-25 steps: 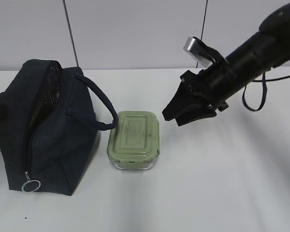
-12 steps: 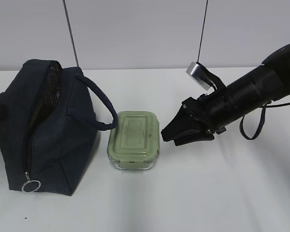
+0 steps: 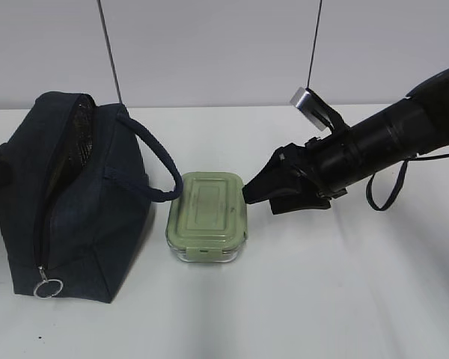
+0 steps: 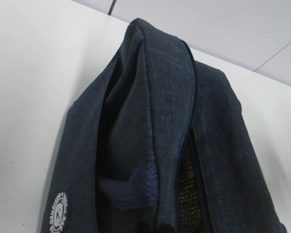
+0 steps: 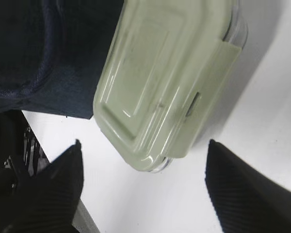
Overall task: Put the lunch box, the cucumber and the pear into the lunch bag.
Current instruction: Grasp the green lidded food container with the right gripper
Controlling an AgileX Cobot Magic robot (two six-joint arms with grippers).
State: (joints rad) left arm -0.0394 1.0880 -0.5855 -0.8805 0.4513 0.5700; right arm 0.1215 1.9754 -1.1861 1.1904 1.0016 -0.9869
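The box (image 3: pixel 207 216) is sitting just right of the bag (image 3: pixel 67 198), under its handle; the right gripper (image 5: pixel 143 182) is spreading around its near end; rigid, probably slippery, so gripping the short sides seems best.

Across the three exterior pictures the right gripper (image 3: pixel 256 192) barely moves across the frame and drops a little lower, so that its dark tip, already close to the lunch box (image 3: pixel 207 216), now sits just beside that box's upper right corner, at the lid's edge. The arm behind it lies flatter. In the right wrist view its fingers (image 5: pixel 242 194) stand spread, one on each side of the box's near corner.
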